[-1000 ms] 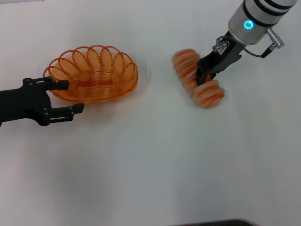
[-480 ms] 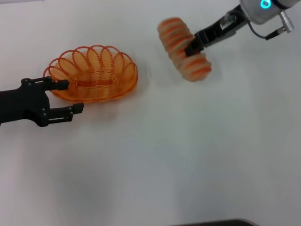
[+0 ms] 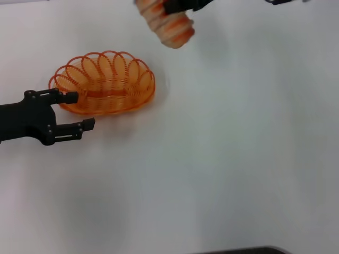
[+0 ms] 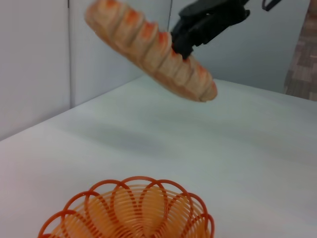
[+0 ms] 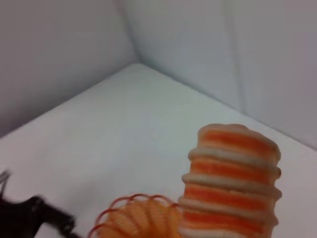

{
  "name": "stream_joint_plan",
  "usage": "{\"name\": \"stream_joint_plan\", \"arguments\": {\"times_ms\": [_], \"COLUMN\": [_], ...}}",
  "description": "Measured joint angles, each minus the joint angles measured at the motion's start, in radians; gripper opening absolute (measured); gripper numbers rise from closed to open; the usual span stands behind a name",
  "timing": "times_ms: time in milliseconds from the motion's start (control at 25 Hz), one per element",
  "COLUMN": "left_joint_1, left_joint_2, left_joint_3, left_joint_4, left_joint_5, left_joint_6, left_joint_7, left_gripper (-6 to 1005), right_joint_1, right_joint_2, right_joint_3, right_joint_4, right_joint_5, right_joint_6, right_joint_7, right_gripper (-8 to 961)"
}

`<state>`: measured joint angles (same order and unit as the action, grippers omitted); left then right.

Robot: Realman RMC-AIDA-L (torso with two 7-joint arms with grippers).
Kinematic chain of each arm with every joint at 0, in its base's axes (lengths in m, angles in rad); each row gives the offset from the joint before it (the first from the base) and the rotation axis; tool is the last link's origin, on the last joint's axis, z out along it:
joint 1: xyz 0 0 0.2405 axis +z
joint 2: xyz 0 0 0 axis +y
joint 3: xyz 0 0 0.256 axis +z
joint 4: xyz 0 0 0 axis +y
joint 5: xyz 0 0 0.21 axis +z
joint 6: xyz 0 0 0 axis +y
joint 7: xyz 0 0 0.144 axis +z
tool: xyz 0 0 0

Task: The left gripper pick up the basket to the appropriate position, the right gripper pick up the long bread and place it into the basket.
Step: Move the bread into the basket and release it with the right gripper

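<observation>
White table (image 3: 222, 169) takes up pretty much the whole head view. Orange wire basket (image 3: 103, 83) sits on it over on the left side, nothing in it. The long bread (image 3: 165, 21) is up in the air past the basket's far end, tilted, with the right gripper (image 4: 184, 43) clamped around its middle. The left gripper (image 3: 75, 110) is right next to the basket's near rim, fingers spread apart and holding nothing.
</observation>
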<state>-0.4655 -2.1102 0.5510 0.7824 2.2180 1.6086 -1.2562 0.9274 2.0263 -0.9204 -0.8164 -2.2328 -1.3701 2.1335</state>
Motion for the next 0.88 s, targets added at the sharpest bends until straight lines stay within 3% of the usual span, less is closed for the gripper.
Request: {"name": "stream_joint_plan", "arguments": {"times_ms": [200,320,560,880], "left_joint_1": [0.002,0.005,0.011,0.018], "left_joint_2": [0.0,0.0,-0.001,-0.004], "left_joint_3": [0.0,-0.001,-0.001,0.0], "left_joint_4": [0.002,0.002,-0.005,-0.006], "left_joint_5": [0.0,0.003,0.007,0.006], "left_joint_6": [0.043,0.045,0.047,0.058], "left_joint_7": [0.011,0.014,0.025,0.023], "left_gripper": [762,762,762,762], "right_joint_1": [0.077,0.124,0.22,0.241], "right_joint_2": [0.046,0.061,0.065,0.069], "right_joint_3": [-0.125,-0.214,-0.31,-0.39], "right_joint_4": [0.035,0.059,0.178,0.201], "right_joint_5": [-0.011,-0.032,-0.037,-0.039], "right_joint_6": [0.001,0.017,0.076,0.167], "right_joint_7": [-0.169,-0.213,-0.328,-0.405], "right_gripper": [137,130,121,122]}}
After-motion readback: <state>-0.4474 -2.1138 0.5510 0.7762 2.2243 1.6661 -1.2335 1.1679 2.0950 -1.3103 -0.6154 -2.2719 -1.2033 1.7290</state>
